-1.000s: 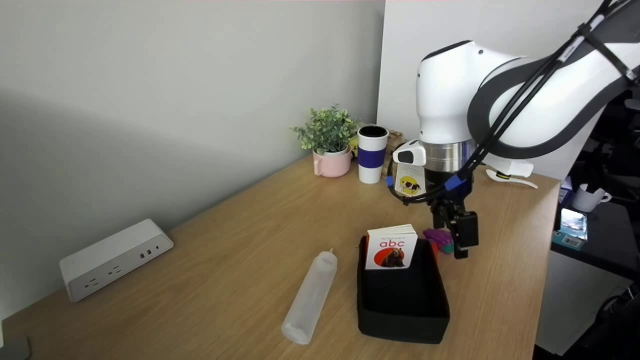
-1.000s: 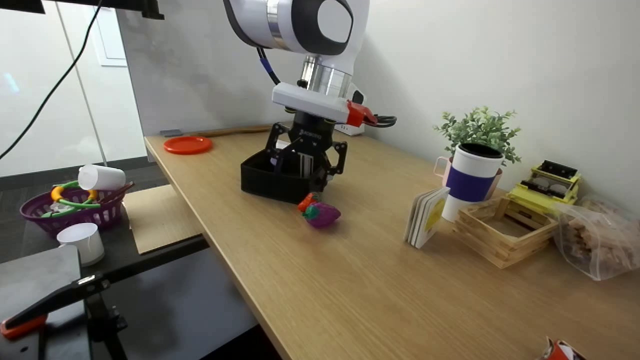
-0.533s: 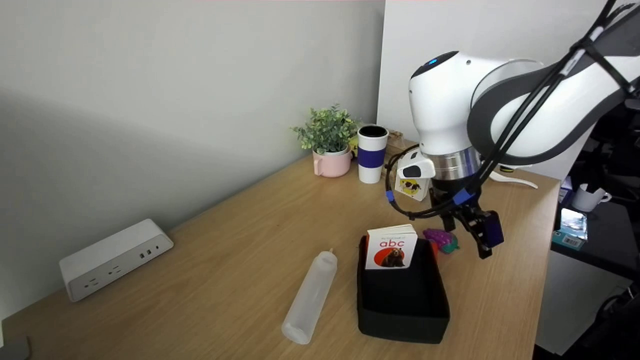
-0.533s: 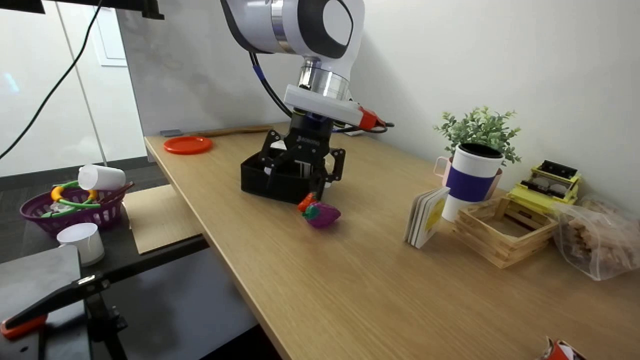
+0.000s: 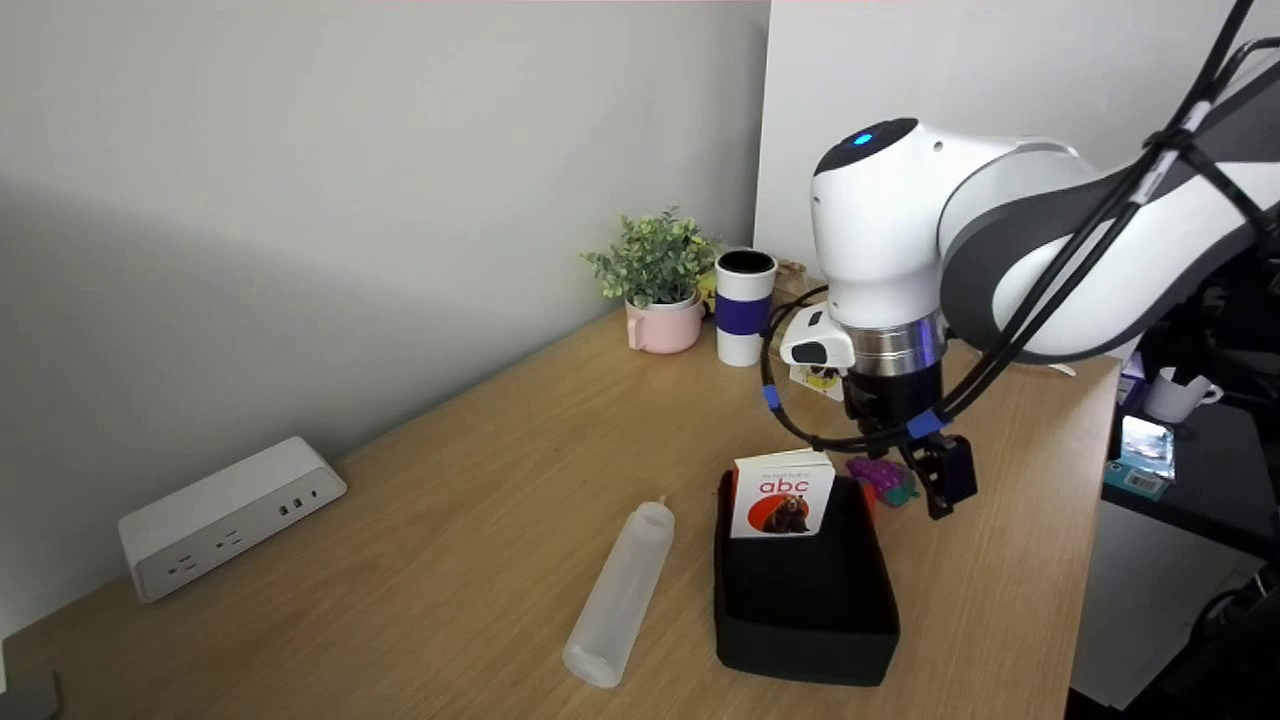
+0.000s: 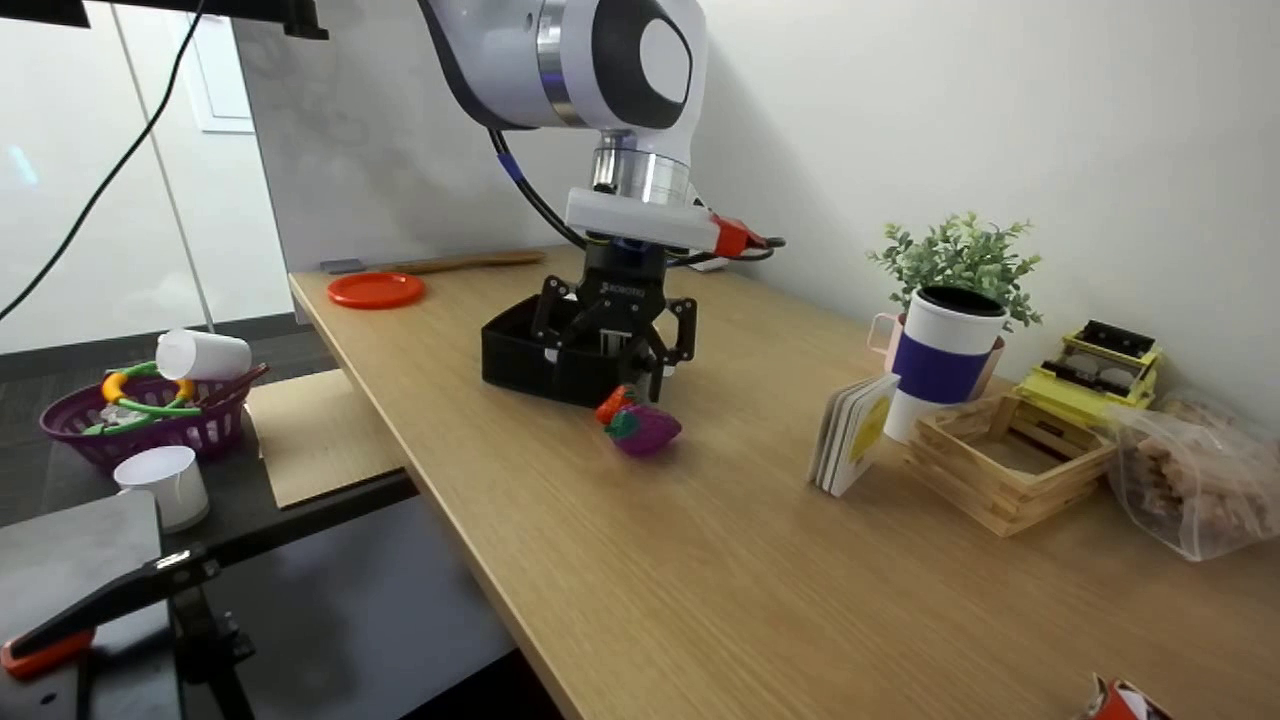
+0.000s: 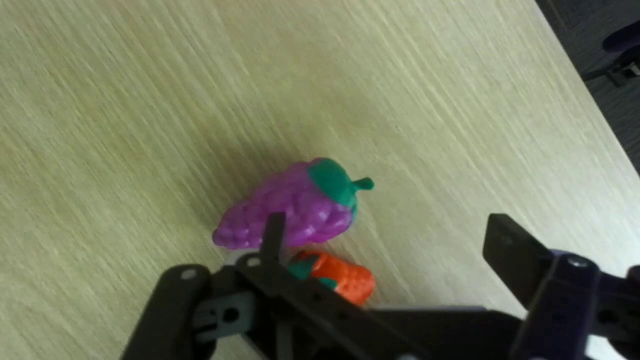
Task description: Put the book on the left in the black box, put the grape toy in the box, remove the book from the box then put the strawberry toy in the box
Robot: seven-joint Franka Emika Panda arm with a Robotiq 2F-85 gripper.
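Note:
The abc book leans upright in the back end of the black box; the box also shows in an exterior view. The purple grape toy lies on the table just outside the box; it shows in both exterior views. The red strawberry toy lies between grape and box, partly hidden by a finger in the wrist view. My gripper is open and empty above the toys; one finger overlaps the grape in the wrist view. It also shows in both exterior views.
A clear squeeze bottle lies beside the box. A cow book stands near a travel mug, a plant and a wooden crate. A red plate lies at the far end. The table edge is close to the toys.
The arm has come lower over the toys, and the gripper has swung toward the table edge and partly back. It stays open. Book, box and toys have not moved.

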